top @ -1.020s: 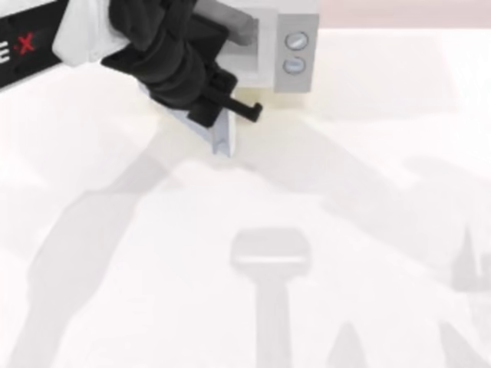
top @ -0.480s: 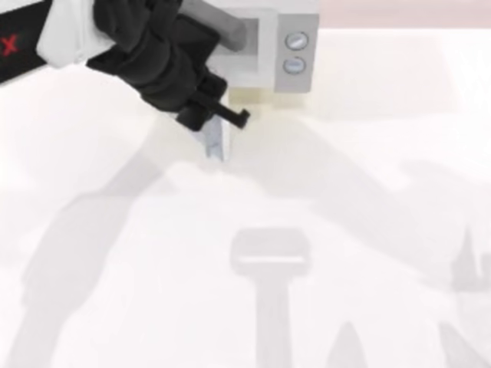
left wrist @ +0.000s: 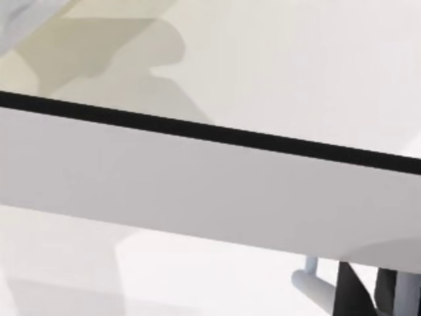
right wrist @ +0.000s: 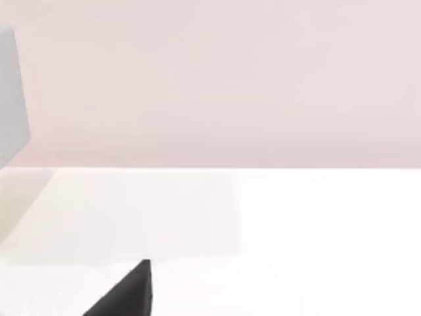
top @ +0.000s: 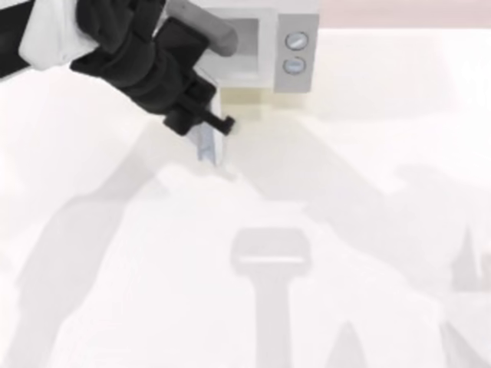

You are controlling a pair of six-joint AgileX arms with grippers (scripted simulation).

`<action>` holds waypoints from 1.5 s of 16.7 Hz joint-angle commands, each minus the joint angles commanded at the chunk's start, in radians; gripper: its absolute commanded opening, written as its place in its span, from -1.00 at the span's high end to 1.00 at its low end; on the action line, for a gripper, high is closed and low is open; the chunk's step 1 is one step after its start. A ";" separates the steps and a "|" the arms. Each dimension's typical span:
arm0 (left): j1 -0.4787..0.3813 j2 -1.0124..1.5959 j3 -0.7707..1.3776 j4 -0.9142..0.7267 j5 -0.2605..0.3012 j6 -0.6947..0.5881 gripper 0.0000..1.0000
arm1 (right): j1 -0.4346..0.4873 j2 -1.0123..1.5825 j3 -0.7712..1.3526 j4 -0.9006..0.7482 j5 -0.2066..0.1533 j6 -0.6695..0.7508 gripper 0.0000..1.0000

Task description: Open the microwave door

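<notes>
You will find the left gripper (top: 213, 126) near the far edge of the table (top: 345, 192), left of centre, fingers closed on the free edge of the microwave door (top: 209, 142). The door stands swung outward toward you. Behind it, the microwave (top: 272, 46) sits at the far edge, cavity exposed. The right arm does not appear in the top view.

Black left gripper (top: 209, 129) sits at the free edge of the light-grey microwave door (top: 209, 143), which stands swung out from the boxy light-grey microwave (top: 265, 46). Pale cavity exposed, two round grey knobs (top: 295, 52) on its narrow panel. White table (top: 368, 199) below.
</notes>
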 joint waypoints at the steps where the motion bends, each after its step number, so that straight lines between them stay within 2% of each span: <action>1: 0.000 0.000 0.000 0.000 0.000 0.000 1.00 | 0.000 0.000 0.000 0.000 0.000 0.000 -1.00; 21: 0.000 0.000 0.000 0.000 0.000 0.000 1.00 | 0.000 0.000 0.000 0.000 0.000 0.000 -1.00; 25: 0.010 -0.004 -0.010 -0.007 0.022 0.031 1.00 | 0.000 0.000 0.000 0.000 0.000 0.000 -1.00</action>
